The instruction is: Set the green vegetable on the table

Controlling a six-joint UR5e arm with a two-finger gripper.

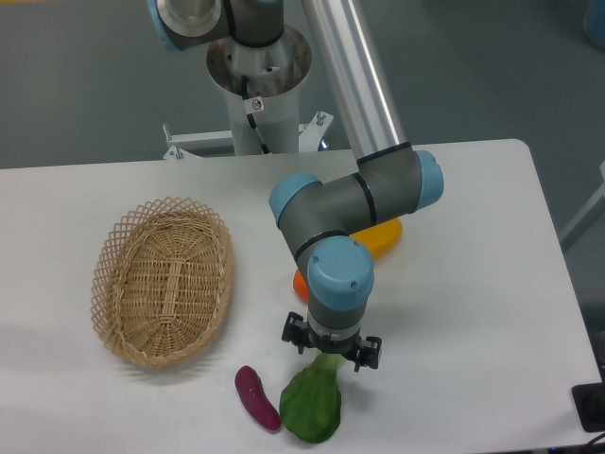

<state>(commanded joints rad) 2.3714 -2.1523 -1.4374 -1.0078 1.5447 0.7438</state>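
The gripper (328,360) is open above the green vegetable's pale stem, the leaf on the table (473,312) beside a purple eggplant (256,398).
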